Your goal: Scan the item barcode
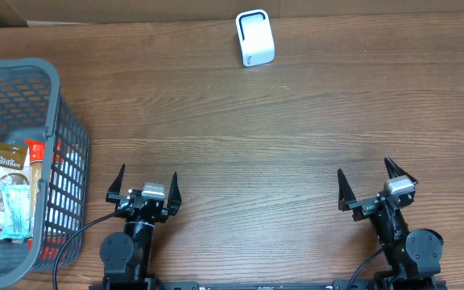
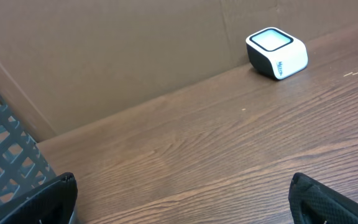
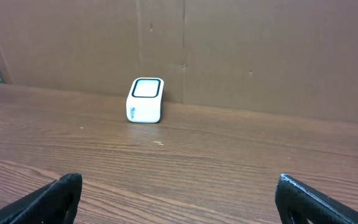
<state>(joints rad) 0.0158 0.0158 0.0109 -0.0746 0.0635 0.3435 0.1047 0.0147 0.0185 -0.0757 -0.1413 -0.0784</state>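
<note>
A white barcode scanner (image 1: 255, 38) with a dark-rimmed window stands at the table's far edge; it also shows in the left wrist view as the scanner (image 2: 277, 53) and in the right wrist view as the scanner (image 3: 145, 100). Packaged items (image 1: 8, 193) lie in a grey basket (image 1: 64, 137) at the left. My left gripper (image 1: 142, 187) sits open near the front edge beside the basket, nothing between its fingers. My right gripper (image 1: 372, 187) stands open at the front right, also empty. Both are far from the scanner.
A brown cardboard wall (image 3: 229, 50) backs the wooden table (image 1: 256, 145). The basket's mesh side (image 2: 5, 155) is close to my left gripper's left finger (image 2: 48, 199).
</note>
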